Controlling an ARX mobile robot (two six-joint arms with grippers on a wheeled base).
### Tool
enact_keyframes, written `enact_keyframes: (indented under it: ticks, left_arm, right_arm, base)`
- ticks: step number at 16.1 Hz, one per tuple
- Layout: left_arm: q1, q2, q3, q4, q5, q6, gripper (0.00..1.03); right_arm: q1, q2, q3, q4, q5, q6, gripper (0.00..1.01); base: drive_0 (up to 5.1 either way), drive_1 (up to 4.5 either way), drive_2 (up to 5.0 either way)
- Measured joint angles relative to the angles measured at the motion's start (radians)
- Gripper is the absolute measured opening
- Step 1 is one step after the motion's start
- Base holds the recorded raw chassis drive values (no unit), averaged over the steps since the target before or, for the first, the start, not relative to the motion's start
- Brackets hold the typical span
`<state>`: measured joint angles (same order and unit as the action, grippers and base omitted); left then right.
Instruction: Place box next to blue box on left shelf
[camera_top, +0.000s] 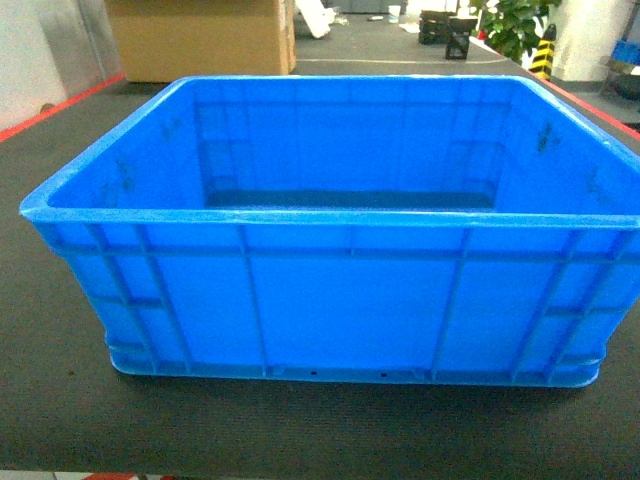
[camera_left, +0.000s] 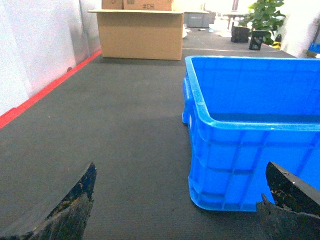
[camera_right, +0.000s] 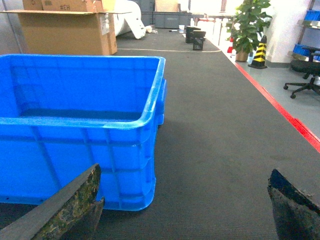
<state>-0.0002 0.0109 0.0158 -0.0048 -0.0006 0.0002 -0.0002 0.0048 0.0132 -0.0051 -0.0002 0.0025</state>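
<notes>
The big bright-blue plastic box (camera_top: 330, 230) with ribbed walls and a thick rim sits on the dark grey floor mat (camera_top: 60, 400), right in front of the robot, and nothing is inside it. Its long side runs across, from one arm to the other. The left gripper (camera_left: 177, 200) is open wide and holds nothing; the box's near left corner is just ahead of it, a bit to its right. The right gripper (camera_right: 185, 205) is open wide too and empty; the box's near right corner is just ahead of it, a bit to its left. Both arms look about as near, so I think each one will take one end of the box. The mat is flat with tiny ridges. Far past the box stands a brown cardboard carton (camera_left: 141, 32) and a green potted plant (camera_right: 248, 27). A red floor line (camera_right: 280, 107) runs along the mat. The left shelf is not in any view.
</notes>
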Motion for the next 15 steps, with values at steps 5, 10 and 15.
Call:
enact_keyframes:
  ticks: [5, 10, 15]
  left_arm:
    - [0.000, 0.000, 0.000, 0.000, 0.000, 0.000, 0.98]
    - [0.000, 0.000, 0.000, 0.000, 0.000, 0.000, 0.98]
    - [0.000, 0.000, 0.000, 0.000, 0.000, 0.000, 0.98]
  right_arm:
    - [0.000, 0.000, 0.000, 0.000, 0.000, 0.000, 0.98]
    - [0.000, 0.000, 0.000, 0.000, 0.000, 0.000, 0.98]
    - [0.000, 0.000, 0.000, 0.000, 0.000, 0.000, 0.98]
  base:
    - [0.0, 0.00, 0.0]
    - [0.0, 0.00, 0.0]
    - [0.0, 0.00, 0.0]
